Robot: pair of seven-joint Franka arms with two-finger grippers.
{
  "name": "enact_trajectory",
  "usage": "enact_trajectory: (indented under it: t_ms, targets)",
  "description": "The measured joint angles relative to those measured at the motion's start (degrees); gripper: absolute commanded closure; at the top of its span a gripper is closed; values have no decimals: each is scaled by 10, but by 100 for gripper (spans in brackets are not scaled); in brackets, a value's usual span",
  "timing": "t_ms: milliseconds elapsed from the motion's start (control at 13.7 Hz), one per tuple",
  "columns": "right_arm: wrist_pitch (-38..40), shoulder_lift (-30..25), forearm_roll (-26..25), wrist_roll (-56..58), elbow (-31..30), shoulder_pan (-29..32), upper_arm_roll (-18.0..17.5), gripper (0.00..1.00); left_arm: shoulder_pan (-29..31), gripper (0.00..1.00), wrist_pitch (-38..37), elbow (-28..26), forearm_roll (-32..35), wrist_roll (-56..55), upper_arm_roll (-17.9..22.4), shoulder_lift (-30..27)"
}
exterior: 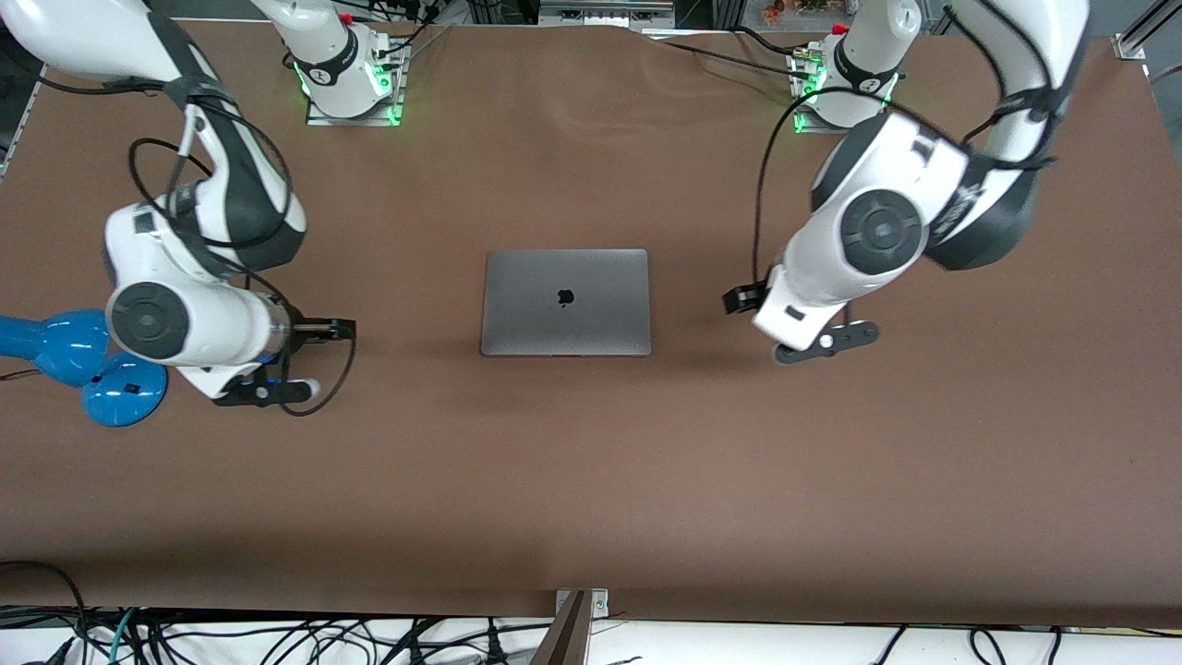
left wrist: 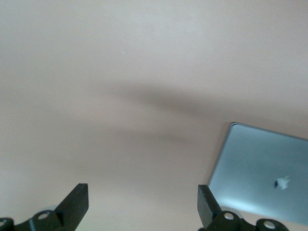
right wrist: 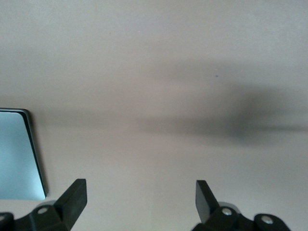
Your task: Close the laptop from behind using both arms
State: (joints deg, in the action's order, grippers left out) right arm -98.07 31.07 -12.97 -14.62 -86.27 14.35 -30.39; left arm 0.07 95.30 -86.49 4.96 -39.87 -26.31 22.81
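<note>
Grey laptop (exterior: 565, 302) shut, btwn left hand (left wrist: 143, 204), right hand (right wrist: 141, 202).

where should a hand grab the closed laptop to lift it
Grip a short side edge of the laptop, coming in level from that arm's end of the table. It lies flat and shut, so only the thin rim offers the fingers a hold.
</note>
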Motion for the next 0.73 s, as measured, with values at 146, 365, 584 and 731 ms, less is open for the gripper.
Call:
enact_trajectory:
  t_ms: [146, 365, 584, 731]
  targets:
    - [0, -16, 25, 20, 3, 16, 4, 0, 41, 0, -25, -1, 0, 72, 1, -30]
    - [4, -70, 55, 26, 1, -14, 73, 0, 98, 0, -54, -9, 0, 174, 1, -74]
    - [8, -138, 79, 30, -17, -94, 187, 0, 109, 0, -61, -49, -3, 238, 25, -132]
    - [9, -179, 88, 43, -32, -107, 214, 0, 89, 0, -61, -85, -14, 267, 71, -170]
